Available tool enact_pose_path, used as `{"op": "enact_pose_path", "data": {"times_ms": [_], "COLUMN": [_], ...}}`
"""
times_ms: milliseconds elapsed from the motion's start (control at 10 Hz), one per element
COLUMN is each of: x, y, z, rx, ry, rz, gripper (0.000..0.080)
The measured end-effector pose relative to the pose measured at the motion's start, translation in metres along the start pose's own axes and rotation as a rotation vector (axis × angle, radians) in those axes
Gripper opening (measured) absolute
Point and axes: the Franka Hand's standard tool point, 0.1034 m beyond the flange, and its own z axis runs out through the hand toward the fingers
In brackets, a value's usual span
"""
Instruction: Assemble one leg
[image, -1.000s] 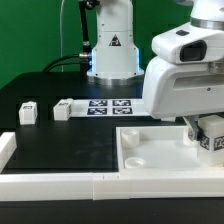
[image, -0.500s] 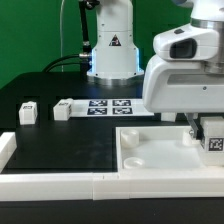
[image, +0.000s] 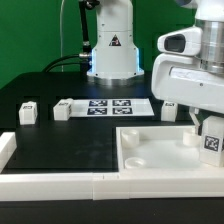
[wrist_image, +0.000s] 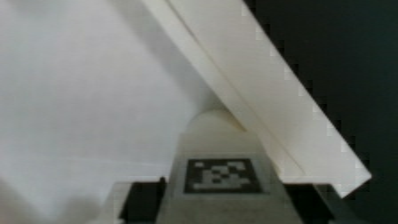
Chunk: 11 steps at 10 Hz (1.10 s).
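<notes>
My gripper (image: 211, 136) is at the exterior view's right, over the near right corner of the large white panel (image: 150, 152). It is shut on a leg (image: 212, 146), a small white post with a black-and-white marker facing the camera. In the wrist view the leg (wrist_image: 221, 165) stands between my two dark fingers (wrist_image: 143, 202), in front of the panel's round socket next to the raised rim (wrist_image: 258, 80). Two more legs (image: 28, 113) (image: 63, 109) lie on the black table at the left. Another leg (image: 168, 110) lies behind the panel.
The marker board (image: 112, 106) lies flat at the back middle. The arm's base (image: 112, 50) stands behind it. A white rail (image: 60, 185) runs along the front edge, with a white corner piece (image: 6, 148) at the left.
My arm has shifted toward the exterior view's right with the leg in its grip, uncovering the leg behind the panel. The other parts have not moved.
</notes>
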Motion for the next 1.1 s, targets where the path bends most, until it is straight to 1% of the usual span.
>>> {"op": "enact_pose_path", "data": {"times_ms": [100,300,500,600,700,800,900,1100], "x": [-0.0004,0.0001,-0.0002,-0.0003,-0.0005,-0.0004,-0.0004,-0.0006], "y": [-0.0002,-0.0012,-0.0014,-0.0015,-0.0016,-0.0018,-0.0021,-0.0027], "z": [0.0,0.0003,0.0003,0.0003,0.0004,0.0005,0.0,-0.0003], "rx": [0.0,0.012,0.014,0.014,0.015,0.017,0.018,0.022], "ry": [-0.001,-0.012,-0.014,-0.014,-0.015,-0.013,-0.011,-0.007], "rz": [0.059,0.252,0.268,0.235,0.231,0.151,0.031,-0.209], "gripper": [0.0291,0.0292,0.0292,0.0381,0.0559,0.0559,0.063,0.0643]}}
